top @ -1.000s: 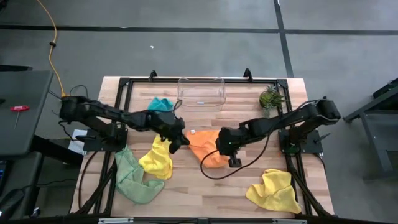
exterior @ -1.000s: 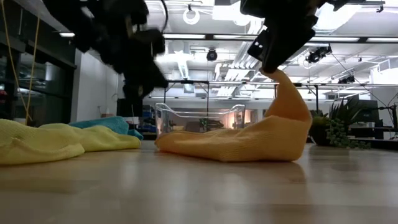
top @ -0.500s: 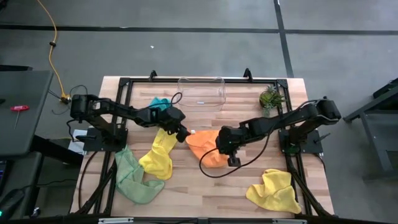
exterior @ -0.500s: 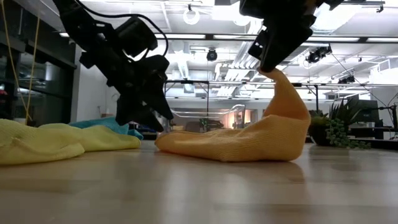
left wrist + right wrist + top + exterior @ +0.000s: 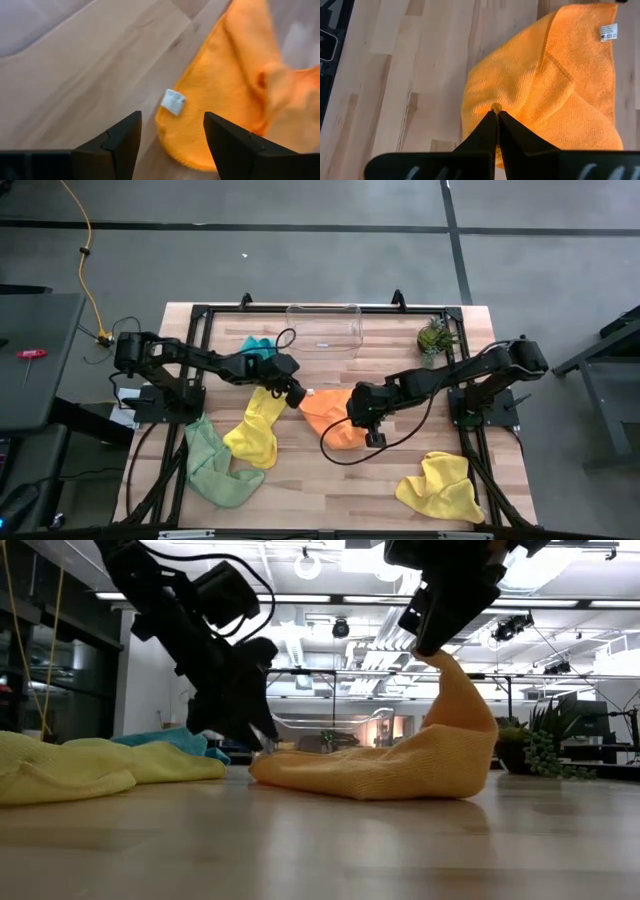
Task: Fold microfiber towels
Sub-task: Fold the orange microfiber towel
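We see two dark, near-black arms built of slim jointed segments, each rising from a blocky base at its side of the table. A thin black cable loops out from the right arm and another curls over the left arm's wrist. The left gripper (image 5: 171,134) has two matte black fingers (image 5: 121,145), broad with angular, faceted edges. The right gripper (image 5: 496,114) has black fingers tapering to narrow tips

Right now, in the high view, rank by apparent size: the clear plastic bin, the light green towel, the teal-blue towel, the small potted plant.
1. Light green microfiber towel and clear plastic bin: too alike to rank.
2. Small green potted plant.
3. Teal-blue microfiber towel, partly hidden by the left arm.
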Controlling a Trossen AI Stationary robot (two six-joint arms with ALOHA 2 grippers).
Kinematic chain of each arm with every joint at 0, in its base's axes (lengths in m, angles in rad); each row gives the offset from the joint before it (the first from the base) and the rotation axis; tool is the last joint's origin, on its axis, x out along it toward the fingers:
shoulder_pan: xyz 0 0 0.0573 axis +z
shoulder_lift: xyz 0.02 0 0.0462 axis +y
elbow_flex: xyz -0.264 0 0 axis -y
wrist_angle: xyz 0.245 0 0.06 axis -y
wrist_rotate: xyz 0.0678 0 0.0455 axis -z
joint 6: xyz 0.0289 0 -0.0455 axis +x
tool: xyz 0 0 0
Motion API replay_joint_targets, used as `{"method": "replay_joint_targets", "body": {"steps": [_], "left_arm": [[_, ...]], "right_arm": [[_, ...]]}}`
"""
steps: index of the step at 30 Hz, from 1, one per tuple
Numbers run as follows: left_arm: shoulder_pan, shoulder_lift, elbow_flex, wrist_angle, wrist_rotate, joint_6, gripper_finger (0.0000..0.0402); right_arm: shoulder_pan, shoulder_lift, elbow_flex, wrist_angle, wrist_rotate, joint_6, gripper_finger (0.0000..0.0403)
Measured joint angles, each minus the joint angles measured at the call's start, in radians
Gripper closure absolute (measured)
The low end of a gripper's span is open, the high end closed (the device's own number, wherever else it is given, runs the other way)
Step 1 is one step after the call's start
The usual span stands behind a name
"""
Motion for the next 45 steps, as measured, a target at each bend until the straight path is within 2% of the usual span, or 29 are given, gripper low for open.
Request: {"method": "replay_joint_targets", "body": {"steps": [9, 17, 22, 28, 31, 34, 37, 45], "left_arm": [[-0.008, 0.113, 0.080, -0.070, -0.001, 0.003, 0.0200], [-0.006, 0.139, 0.100, -0.104, -0.008, -0.018, 0.0211], [0.002, 0.138, 0.101, -0.132, -0.008, -0.017, 0.0268], [0.004, 0.138, 0.100, -0.147, 0.004, 0.017, 0.0382], [0.006, 0.134, 0.100, -0.152, 0.020, 0.027, 0.0392], [0.021, 0.097, 0.098, -0.190, 0.066, 0.027, 0.0397], [0.045, -0.002, 0.098, -0.214, 0.093, 0.028, 0.0399], [0.100, -0.348, 0.118, -0.233, 0.091, 0.026, 0.0401]], "right_arm": [[0.000, 0.000, 0.000, 0.006, 0.009, 0.006, 0.0403], [0.000, 0.000, 0.000, 0.008, 0.009, 0.010, 0.0403], [0.000, 0.000, 0.000, 0.009, 0.009, 0.010, 0.0403], [0.000, 0.000, 0.000, 0.013, 0.009, 0.008, 0.0403], [0.000, 0.000, 0.000, 0.012, 0.010, 0.010, 0.0403], [-0.001, -0.009, 0.014, -0.024, 0.010, 0.009, 0.0403], [-0.015, -0.049, 0.058, -0.097, 0.037, 0.020, 0.0403], [-0.103, -0.223, 0.122, -0.329, 0.269, 0.225, 0.0403]]}}
